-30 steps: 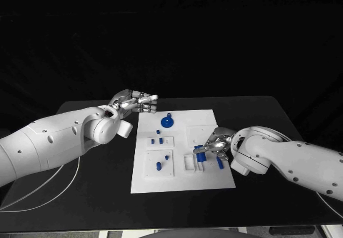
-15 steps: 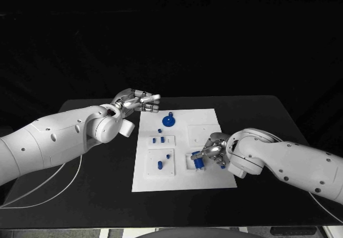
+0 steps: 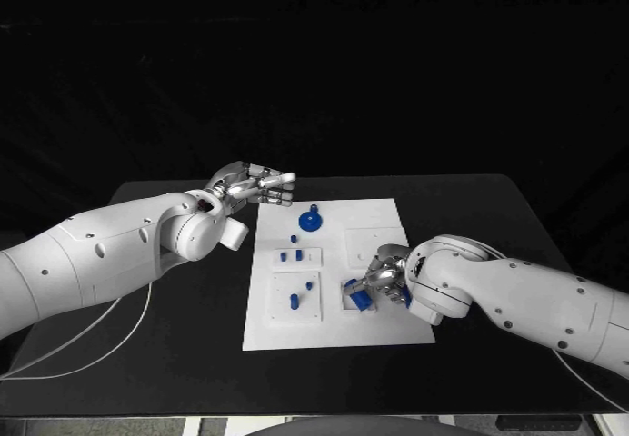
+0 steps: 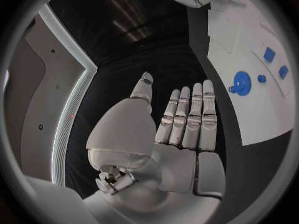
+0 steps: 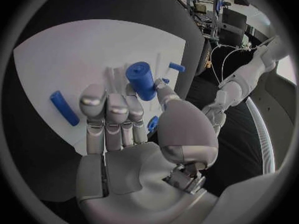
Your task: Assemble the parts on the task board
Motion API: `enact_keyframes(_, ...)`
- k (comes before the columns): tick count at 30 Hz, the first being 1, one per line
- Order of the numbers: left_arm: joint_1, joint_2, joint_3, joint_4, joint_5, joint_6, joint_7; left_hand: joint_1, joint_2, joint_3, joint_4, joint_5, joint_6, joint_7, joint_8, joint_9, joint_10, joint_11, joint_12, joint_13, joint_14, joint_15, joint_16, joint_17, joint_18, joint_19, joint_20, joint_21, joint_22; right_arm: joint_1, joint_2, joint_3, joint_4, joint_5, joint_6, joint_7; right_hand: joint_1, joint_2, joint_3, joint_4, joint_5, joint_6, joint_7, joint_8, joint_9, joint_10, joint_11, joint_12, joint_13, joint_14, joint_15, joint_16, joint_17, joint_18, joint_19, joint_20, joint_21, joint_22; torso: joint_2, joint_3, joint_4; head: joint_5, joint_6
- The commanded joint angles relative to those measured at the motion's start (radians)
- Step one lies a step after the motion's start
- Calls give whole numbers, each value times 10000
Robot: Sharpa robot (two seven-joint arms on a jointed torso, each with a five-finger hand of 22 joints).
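Note:
The white task board lies mid-table. My right hand hovers low over the board's near right part and pinches a blue cylinder between thumb and fingers. In the right wrist view the cylinder sticks out past the fingertips above the board, with a blue bar lying flat beside it. My left hand hangs over the table just off the board's far left corner and holds nothing. Its fingers are stretched out straight. A blue round part sits at the board's far side.
Two small blue blocks stand in a raised white square, and small pegs stand in another square nearer me. A white cable trails across the table's left side. The round part also shows in the left wrist view.
My right hand has moved only a little over the board with the blue cylinder in its fingers. The left hand has stayed where it was.

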Motion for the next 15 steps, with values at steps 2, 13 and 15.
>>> enact_keyframes(2,6,18,7,11,-35,172,17,-11,-84,11,56,-33,-63,14,52,13,-47,2,23,6,-55,33,0,5,41,50,40,34,-11,-20,123,-36,-164,-159,600,-321,-19,242,223,-67,-368,153,-98,47,-35,2,-13,-18,-20,-29,-82,-63,-39,-158,539,-21,-13,952,2,-3,-13,39,-17)
enact_keyframes(13,7,12,5,12,-48,231,-53,-43,-92,21,119,-47,-69,15,52,13,-52,3,23,6,-77,38,2,5,46,41,46,35,-25,-20,356,-154,-332,-232,672,-312,-341,217,254,340,-676,168,-87,52,-55,17,-2,-39,-39,-12,-71,-74,-15,-159,548,-10,-29,957,6,10,-7,82,-43)
enact_keyframes(15,7,10,5,11,-55,236,-65,-40,-88,24,137,-46,-68,15,53,13,-55,6,23,6,-87,41,3,6,48,37,51,36,-31,-20,380,-160,-328,-264,632,-307,-499,258,322,494,-881,172,-85,52,-53,21,0,-38,-39,-9,-68,-66,-1,-159,550,-7,-22,959,6,7,-11,85,-50)
